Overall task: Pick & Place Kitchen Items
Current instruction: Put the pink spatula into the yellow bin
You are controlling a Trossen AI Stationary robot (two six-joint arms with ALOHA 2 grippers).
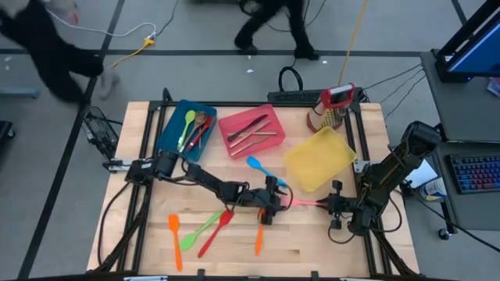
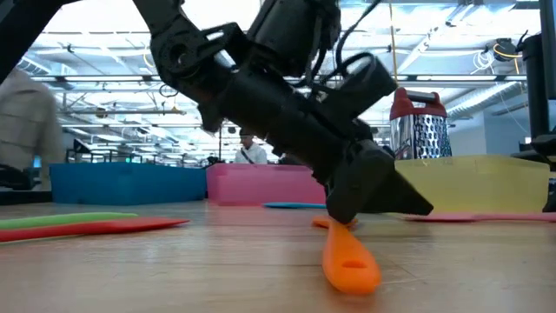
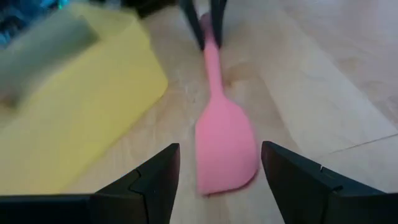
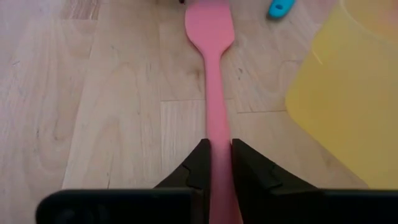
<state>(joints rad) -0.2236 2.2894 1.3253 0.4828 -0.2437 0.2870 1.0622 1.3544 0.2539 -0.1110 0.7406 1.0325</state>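
A pink silicone spatula (image 1: pixel 306 203) lies between my two grippers, its blade (image 3: pixel 225 149) pointing to the table's left. My right gripper (image 4: pixel 217 165) is at the right, shut on its handle. My left gripper (image 3: pixel 221 180) is open at mid-table (image 1: pixel 275 200), one finger on either side of the blade without touching it. Loose on the wood lie an orange utensil (image 2: pixel 347 256) just below the left gripper, a blue one (image 1: pixel 260 167), and orange, green and red ones (image 1: pixel 201 230) near the front edge. More utensils fill the blue bin (image 1: pixel 184 129) and pink bin (image 1: pixel 251 131). My right gripper pinches the pink spatula's handle (image 4: pixel 217 134) near its free end between its two fingers. The fingers come slanting down from the table's right side and lie along the handle. The spatula stretches straight out ahead, about level; whether its blade (image 4: pixel 210 25) rests on the wood I cannot tell.
A yellow bin (image 1: pixel 319 158) sits tilted just beyond the spatula, close to both grippers. A red-topped metal grater (image 1: pixel 332 108) stands at the far edge. People move in the room beyond the table. Bare wood lies along the near right edge (image 1: pixel 312 250).
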